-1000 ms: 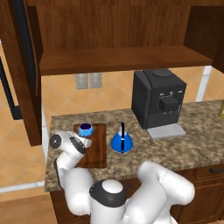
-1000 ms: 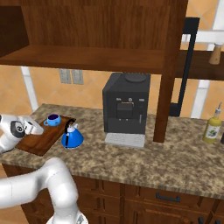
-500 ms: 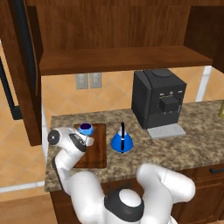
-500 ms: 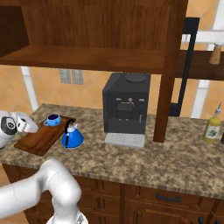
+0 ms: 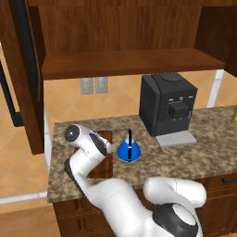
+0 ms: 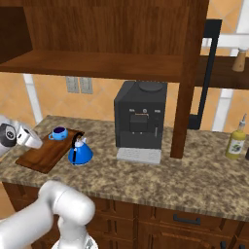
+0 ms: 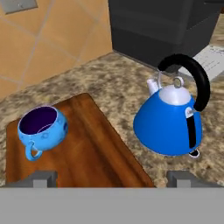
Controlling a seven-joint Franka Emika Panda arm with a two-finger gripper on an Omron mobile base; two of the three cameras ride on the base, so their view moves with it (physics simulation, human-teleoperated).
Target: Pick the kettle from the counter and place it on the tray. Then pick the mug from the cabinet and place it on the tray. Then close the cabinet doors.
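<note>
No lettering is readable anywhere. The mug, at nine o'clock in the hand view, sits empty on the tray. The kettle, at three o'clock, stands on the counter just beside the tray's edge. The gripper is spread wide, holding nothing.

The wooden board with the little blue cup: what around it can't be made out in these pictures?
- Left base view: the white arm covers the small light-blue cup and much of the reddish-brown wooden tray.
- Hand view: the bottom edge cuts the tray's near end; the hand shows mere finger tips, but they are clearly wide open.
- Right base view: the bright blue cone-shaped kettle hides part of the tray's rim.
</note>
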